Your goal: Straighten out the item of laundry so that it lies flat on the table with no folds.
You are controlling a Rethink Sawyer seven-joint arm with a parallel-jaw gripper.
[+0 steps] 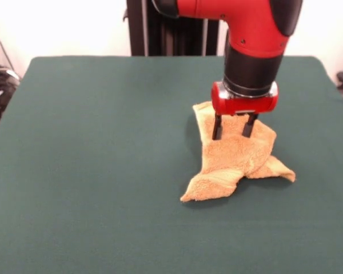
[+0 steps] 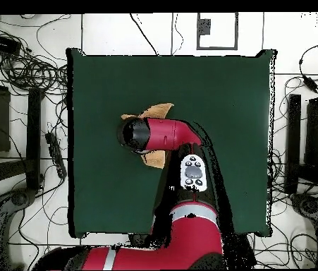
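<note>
Green table (image 1: pixel 91 171) bears a crumpled, folded orange-tan towel (image 1: pixel 228 165)

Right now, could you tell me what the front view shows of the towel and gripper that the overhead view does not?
Only the front view shows the gripper's two dark fingers apart, tips down at the towel, which lies crumpled with folded corners. Only the overhead view shows the whole table, the cables on the floor around it, and the arm covering most of the towel. Both show the red arm above an orange towel on the green table.
</note>
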